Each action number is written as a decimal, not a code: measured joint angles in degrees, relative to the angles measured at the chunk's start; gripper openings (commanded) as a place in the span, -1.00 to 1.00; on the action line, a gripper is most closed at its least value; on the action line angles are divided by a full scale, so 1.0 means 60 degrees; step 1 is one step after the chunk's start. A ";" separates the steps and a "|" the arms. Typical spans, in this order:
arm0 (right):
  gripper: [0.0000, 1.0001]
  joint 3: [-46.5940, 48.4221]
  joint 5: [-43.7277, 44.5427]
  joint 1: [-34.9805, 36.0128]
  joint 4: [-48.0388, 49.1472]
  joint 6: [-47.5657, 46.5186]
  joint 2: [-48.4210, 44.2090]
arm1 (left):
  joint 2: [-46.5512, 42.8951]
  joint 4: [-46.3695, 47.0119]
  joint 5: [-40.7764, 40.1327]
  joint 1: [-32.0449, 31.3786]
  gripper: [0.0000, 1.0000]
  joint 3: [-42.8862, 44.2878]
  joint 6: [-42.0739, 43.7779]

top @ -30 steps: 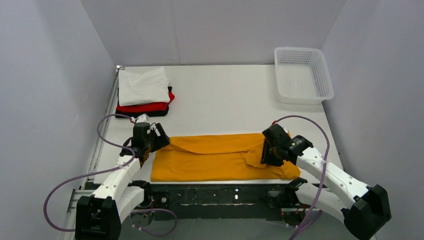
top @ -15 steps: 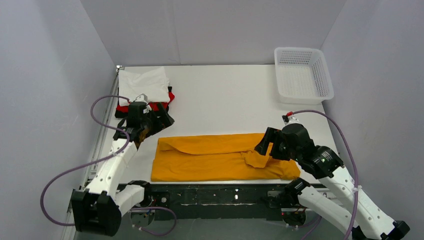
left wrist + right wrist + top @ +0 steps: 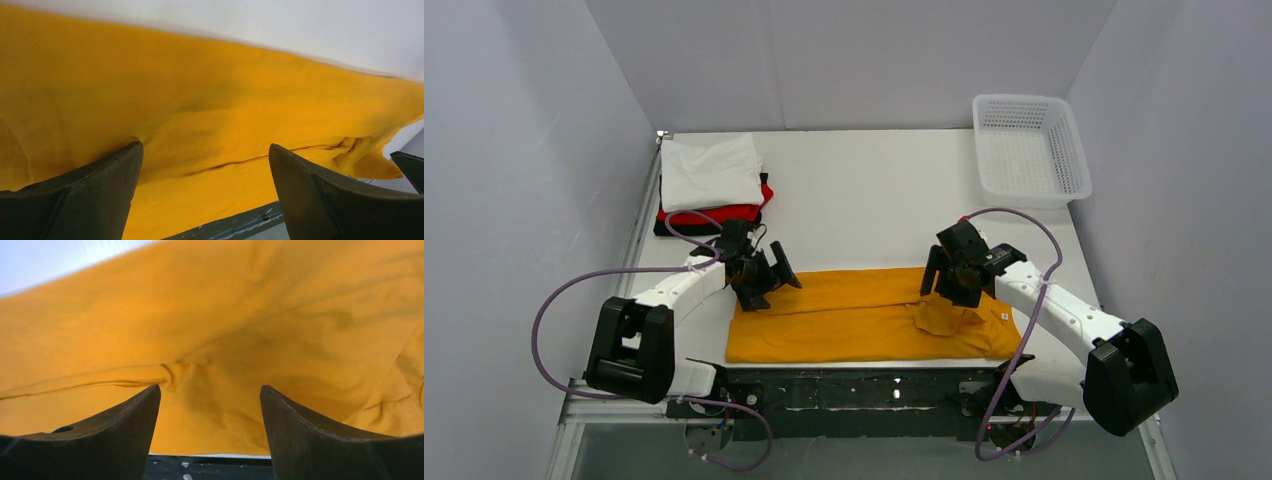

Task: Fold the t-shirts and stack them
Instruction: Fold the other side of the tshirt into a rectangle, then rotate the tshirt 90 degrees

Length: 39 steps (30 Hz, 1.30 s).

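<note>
White counter (image 3: 874,200), grey walls; the mustard shirt (image 3: 854,320) lies folded lengthwise near me. I hold the left gripper (image 3: 779,288) and right gripper (image 3: 946,284) agape and empty over its two ends, I reckon so the next fold lifts evenly.

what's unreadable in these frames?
- Black t-shirt: top view, only a sliver shows under the red t-shirt and white t-shirt.
- Orange t-shirt: its far-left corner is behind the left tool in the top view; both wrist views crop its outline.
- Right tool: whether it touches the cloth is unclear in every view.
</note>
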 measured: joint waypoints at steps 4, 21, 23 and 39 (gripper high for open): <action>0.59 -0.1056 -0.0229 0.0000 -0.0138 0.0331 -0.0255 | -0.0313 -0.0277 -0.0535 0.0011 0.96 -0.0430 -0.0175; 0.67 -0.1938 -0.1395 -0.1188 0.0612 0.1355 0.0091 | -0.0492 -0.0350 -0.1359 -0.0193 0.96 -0.0546 -0.0568; 0.66 -0.1424 -0.1490 -0.1523 0.0973 0.1144 0.0878 | -0.0510 -0.0313 -0.1443 -0.0364 0.96 -0.0568 -0.0743; 0.57 0.8251 -0.3577 -0.2543 0.2918 -0.2798 0.9278 | -0.0882 -0.0310 -0.2361 -0.2444 0.96 -0.0834 -0.2794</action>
